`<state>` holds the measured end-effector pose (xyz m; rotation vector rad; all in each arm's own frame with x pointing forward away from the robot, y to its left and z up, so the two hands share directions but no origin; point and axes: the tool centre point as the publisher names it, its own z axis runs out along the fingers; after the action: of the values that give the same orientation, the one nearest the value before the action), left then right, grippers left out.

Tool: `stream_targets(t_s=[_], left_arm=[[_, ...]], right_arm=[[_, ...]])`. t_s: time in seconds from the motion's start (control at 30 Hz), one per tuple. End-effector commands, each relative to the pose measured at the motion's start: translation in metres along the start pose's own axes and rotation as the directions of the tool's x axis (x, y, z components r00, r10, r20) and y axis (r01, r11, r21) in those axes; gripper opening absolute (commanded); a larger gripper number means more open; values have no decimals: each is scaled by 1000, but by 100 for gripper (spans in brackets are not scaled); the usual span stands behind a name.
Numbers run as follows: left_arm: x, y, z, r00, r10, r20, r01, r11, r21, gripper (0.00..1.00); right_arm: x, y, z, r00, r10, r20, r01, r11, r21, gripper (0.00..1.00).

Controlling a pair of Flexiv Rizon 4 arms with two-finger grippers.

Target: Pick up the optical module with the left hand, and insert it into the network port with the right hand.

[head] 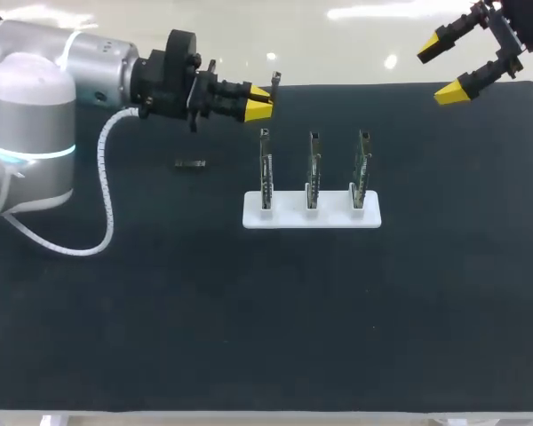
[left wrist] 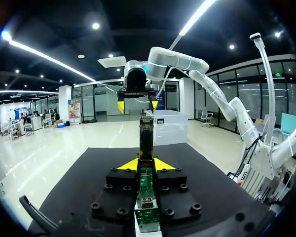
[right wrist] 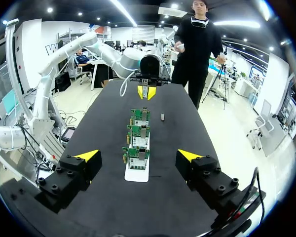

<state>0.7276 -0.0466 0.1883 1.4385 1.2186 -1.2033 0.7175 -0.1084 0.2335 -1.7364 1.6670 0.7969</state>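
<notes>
My left gripper (head: 259,101) hangs above the middle of the table, shut on a slim dark optical module (head: 274,82) that sticks out past its yellow tips. In the left wrist view the module (left wrist: 146,138) stands upright between the fingers of that gripper (left wrist: 143,164). Three green boards with network ports (head: 313,169) stand in a white holder (head: 311,216) at mid-table. High above the far right corner, my right gripper (head: 451,64) is open and holds nothing. Its wrist view shows the gripper (right wrist: 138,156) facing the row of boards (right wrist: 138,140), with the left gripper (right wrist: 147,92) beyond them.
A second small dark module (head: 191,163) lies flat on the black mat (head: 249,311), to the left of the holder; it also shows in the right wrist view (right wrist: 163,117). A white cable (head: 107,195) loops down from my left arm onto the mat.
</notes>
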Motion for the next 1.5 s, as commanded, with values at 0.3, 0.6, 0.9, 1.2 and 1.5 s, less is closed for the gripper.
stream_targets(t_s=[0.3, 0.6, 0.9, 1.2, 1.5], left_arm=[[0, 1, 0, 1000, 0, -1, 0, 1000, 2, 0], [0, 1, 0, 1000, 0, -1, 0, 1000, 2, 0], [0, 1, 0, 1000, 0, -1, 0, 1000, 2, 0], [0, 1, 0, 1000, 0, -1, 0, 1000, 2, 0], [0, 1, 0, 1000, 0, -1, 0, 1000, 2, 0]], right_arm=[[-25, -9, 1, 996, 69, 61, -65, 995, -69, 100], [-56, -17, 48, 982, 160, 98, -170, 980, 103, 100], [-83, -9, 82, 981, 158, 112, -178, 964, 199, 100], [-103, -12, 101, 977, 154, 145, -180, 964, 194, 100], [-117, -26, 123, 987, 99, 127, -118, 982, 150, 100]])
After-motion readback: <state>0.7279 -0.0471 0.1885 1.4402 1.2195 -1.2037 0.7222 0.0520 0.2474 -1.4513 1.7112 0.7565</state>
